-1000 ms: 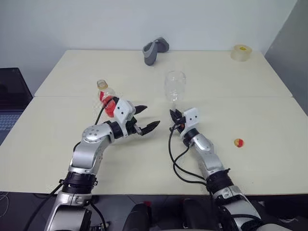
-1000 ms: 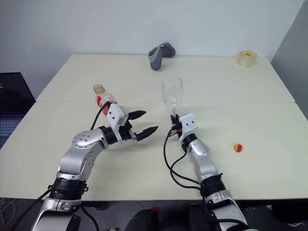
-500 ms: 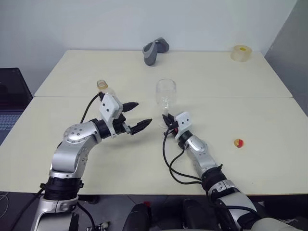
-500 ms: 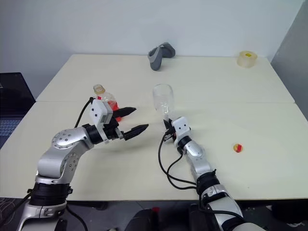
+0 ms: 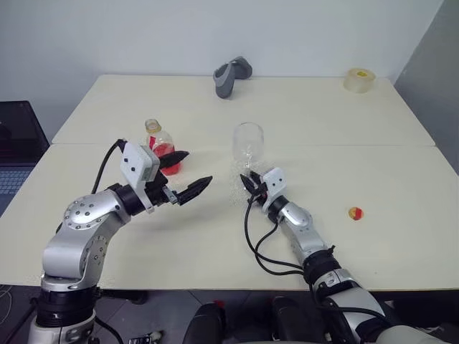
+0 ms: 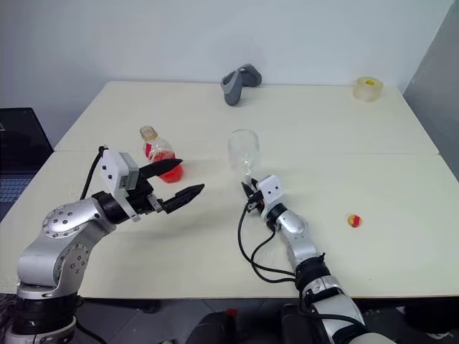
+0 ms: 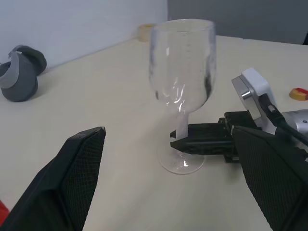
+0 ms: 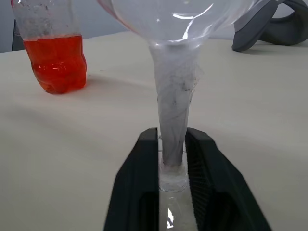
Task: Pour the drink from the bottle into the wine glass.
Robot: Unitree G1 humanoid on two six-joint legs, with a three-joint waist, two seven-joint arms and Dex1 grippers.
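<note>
The wine glass [image 5: 247,142] stands upright on the table [image 5: 323,122], its bowl clear. My right gripper [image 5: 249,182] lies low at its base, and its two black fingers [image 8: 144,187] sit close against either side of the thin stem [image 8: 172,120]. The bottle [image 5: 159,146] stands uncapped to the glass's left, with the red-orange drink [image 8: 57,62] in its lower part. My left gripper [image 5: 199,166] hangs open and empty above the table between bottle and glass, pointing toward the glass. It touches neither of them.
A small yellow-and-red cap [image 5: 355,213] lies on the table to the right of my right arm. A grey curved object [image 5: 231,75] and a yellowish tape roll [image 5: 360,77] sit at the far edge. A laptop [image 5: 14,143] stands off the table's left side.
The glass has come down and a little left, from tilted to upright on the table. My open left gripper has drawn back left and up, uncovering the bottle.
</note>
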